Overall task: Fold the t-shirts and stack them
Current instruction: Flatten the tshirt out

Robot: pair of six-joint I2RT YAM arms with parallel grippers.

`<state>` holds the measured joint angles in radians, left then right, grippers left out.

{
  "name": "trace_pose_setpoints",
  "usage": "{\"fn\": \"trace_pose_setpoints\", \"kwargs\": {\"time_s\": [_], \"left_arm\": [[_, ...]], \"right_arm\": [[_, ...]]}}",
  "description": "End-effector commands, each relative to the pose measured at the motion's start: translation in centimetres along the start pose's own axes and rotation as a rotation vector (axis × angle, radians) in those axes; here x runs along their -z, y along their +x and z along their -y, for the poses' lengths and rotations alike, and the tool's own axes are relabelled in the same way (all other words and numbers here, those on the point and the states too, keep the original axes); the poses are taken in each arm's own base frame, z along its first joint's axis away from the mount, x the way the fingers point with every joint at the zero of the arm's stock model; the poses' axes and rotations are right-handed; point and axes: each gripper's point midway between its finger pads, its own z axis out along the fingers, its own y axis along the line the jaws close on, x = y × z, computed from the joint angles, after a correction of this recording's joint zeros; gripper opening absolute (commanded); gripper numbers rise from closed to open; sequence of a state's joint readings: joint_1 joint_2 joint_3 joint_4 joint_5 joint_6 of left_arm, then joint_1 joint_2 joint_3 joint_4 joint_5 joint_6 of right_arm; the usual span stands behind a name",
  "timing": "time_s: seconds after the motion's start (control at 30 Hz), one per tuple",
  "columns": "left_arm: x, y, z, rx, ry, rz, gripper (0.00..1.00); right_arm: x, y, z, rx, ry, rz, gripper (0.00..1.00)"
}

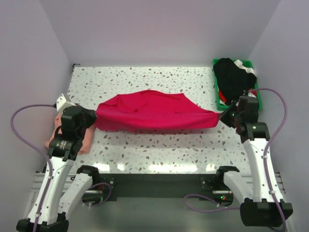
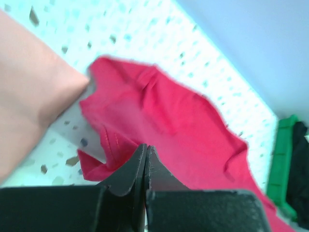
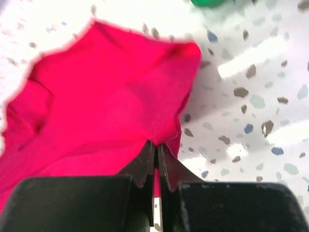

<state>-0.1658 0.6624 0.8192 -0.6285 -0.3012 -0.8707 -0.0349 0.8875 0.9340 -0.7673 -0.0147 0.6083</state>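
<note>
Overall position: the crimson t-shirt [image 1: 152, 112] is drawn out lengthwise across the middle of the speckled surface [image 1: 145, 154], reaching from one arm to the other.
Left pincer [image 1: 93, 117]: pressed together on the left end of the crimson t-shirt. The left wrist view shows the two dark fingers meeting with no gap, and red cloth gathered at their tips.
Right pincer [image 1: 222, 117]: pressed together on the right end of the same shirt. The right wrist view shows a thin strip of red fabric nipped between the fingers.
Cloth condition: pulled to a narrow point at each grip and widest in the middle. The far edge bows towards the back wall and the near edge runs fairly straight. Soft folds and creases run through the body.
Contact with surface: a shadow lies under the near edge. Whether the middle rests on the surface or hangs just above it cannot be told.
Pink t-shirt [image 2: 29, 92]: lies at the left edge of the surface, largely under the left arm [image 1: 67, 140], just beside the left end of the crimson shirt. Its fold state cannot be judged.
Green bin [image 1: 216, 92]: stands at the far right corner of the surface, just behind the right pincer.
Bin contents: a black garment [image 1: 234, 77] is heaped inside and spills over the rim, with small white patches on its upper part.
Stacking: the two shirts lie side by side at the left end. Neither lies on the other.
</note>
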Motion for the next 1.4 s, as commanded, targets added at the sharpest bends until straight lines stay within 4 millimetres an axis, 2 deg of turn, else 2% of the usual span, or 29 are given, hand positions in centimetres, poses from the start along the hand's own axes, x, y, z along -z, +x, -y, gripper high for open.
{"fn": "trace_pose_setpoints", "kwargs": {"time_s": [0.0, 0.03, 0.1, 0.13, 0.2, 0.23, 0.27, 0.33, 0.37, 0.43, 0.53, 0.57, 0.63, 0.7, 0.77, 0.8, 0.83, 0.87, 0.9, 0.93, 1.0, 1.03, 1.07, 1.1, 1.13, 1.2, 1.23, 1.3, 1.37], "left_arm": [[4.2, -7.3, 3.4, 0.012, 0.079, 0.19, 0.0], [6.2, -9.9, 5.2, 0.036, 0.133, 0.249, 0.0], [7.5, -12.3, 7.1, 0.036, 0.174, 0.297, 0.0], [9.3, -14.5, 8.6, 0.051, 0.22, 0.345, 0.0], [9.9, -16.4, 10.2, 0.049, 0.244, 0.379, 0.0], [11.4, -18.0, 11.3, 0.056, 0.28, 0.415, 0.0], [11.2, -18.5, 12.0, 0.05, 0.282, 0.423, 0.0], [12.7, -20.6, 13.4, 0.068, 0.327, 0.477, 0.0], [12.3, -21.0, 14.0, 0.063, 0.332, 0.479, 0.0], [13.0, -22.3, 15.1, 0.067, 0.359, 0.51, 0.0], [12.3, -23.1, 16.5, 0.061, 0.377, 0.527, 0.0], [11.3, -23.2, 16.9, 0.056, 0.37, 0.522, 0.0], [10.3, -23.6, 17.8, 0.053, 0.377, 0.531, 0.0], [9.7, -24.2, 18.7, 0.056, 0.392, 0.551, 0.0], [7.7, -24.2, 19.5, 0.041, 0.382, 0.548, 0.0], [7.2, -24.6, 20.0, 0.045, 0.39, 0.566, 0.0], [5.2, -24.5, 20.6, 0.033, 0.374, 0.555, 0.0], [4.3, -24.6, 21.1, 0.029, 0.372, 0.556, 0.0], [3.6, -25.1, 21.9, 0.03, 0.392, 0.572, 0.0], [1.5, -25.1, 22.8, 0.02, 0.386, 0.564, 0.0], [-0.4, -26.1, 24.1, 0.021, 0.403, 0.576, 0.0], [-2.4, -26.7, 25.3, 0.017, 0.406, 0.576, 0.0], [-3.1, -27.4, 26.1, 0.022, 0.42, 0.584, 0.0], [-2.1, -29.6, 27.4, 0.035, 0.469, 0.624, 0.0], [-5.6, -29.1, 27.9, 0.024, 0.457, 0.592, 0.0], [-6.5, -30.4, 29.3, 0.032, 0.515, 0.597, 0.0], [-7.3, -31.3, 30.3, 0.034, 0.543, 0.613, 0.0], [-7.1, -32.6, 31.4, 0.027, 0.597, 0.641, 0.0], [-6.7, -33.8, 32.1, 0.025, 0.632, 0.678, 0.0]], "right_arm": [[4.2, -3.3, -1.9, 0.022, -0.052, 0.101, 0.0], [5.8, -5.0, -3.2, 0.02, -0.089, 0.148, 0.0], [7.1, -6.4, -4.3, 0.027, -0.109, 0.172, 0.0], [9.0, -8.2, -5.6, 0.03, -0.148, 0.225, 0.0], [10.3, -9.6, -6.6, 0.03, -0.164, 0.252, 0.0], [11.4, -11.0, -7.6, 0.03, -0.187, 0.286, 0.0], [11.8, -11.6, -8.2, 0.032, -0.206, 0.292, 0.0], [12.8, -13.2, -9.6, 0.029, -0.239, 0.326, 0.0], [12.9, -13.6, -10.0, 0.029, -0.249, 0.331, 0.0], [13.5, -14.9, -11.2, 0.03, -0.283, 0.36, 0.0], [12.8, -16.3, -12.4, 0.031, -0.311, 0.372, 0.0], [11.9, -16.5, -12.7, 0.035, -0.311, 0.361, 0.0], [11.3, -17.3, -13.6, 0.034, -0.338, 0.37, 0.0], [9.9, -18.1, -14.6, 0.03, -0.36, 0.367, 0.0], [8.8, -18.8, -15.2, 0.029, -0.37, 0.366, 0.0], [6.9, -19.4, -15.7, 0.025, -0.37, 0.351, 0.0], [6.6, -19.9, -16.3, 0.026, -0.382, 0.352, 0.0], [5.8, -20.3, -16.7, 0.022, -0.389, 0.349, 0.0], [3.7, -21.0, -17.3, 0.014, -0.394, 0.335, 0.0], [3.5, -21.7, -18.2, 0.011, -0.423, 0.345, 0.0], [3.3, -23.8, -20.2, -0.004, -0.493, 0.392, 0.0], [1.2, -24.2, -20.7, -0.006, -0.495, 0.372, 0.0], [0.9, -25.1, -21.4, -0.008, -0.507, 0.384, 0.0], [2.6, -27.1, -22.9, -0.001, -0.55, 0.441, 0.0], [0.6, -27.7, -23.2, -0.003, -0.54, 0.427, 0.0], [0.9, -29.8, -24.3, -0.002, -0.56, 0.481, 0.0], [1.7, -31.1, -25.3, 0.003, -0.587, 0.519, 0.0], [3.1, -33.0, -26.2, 0.003, -0.612, 0.591, 0.0], [2.8, -33.7, -26.4, -0.002, -0.618, 0.618, 0.0]]}}
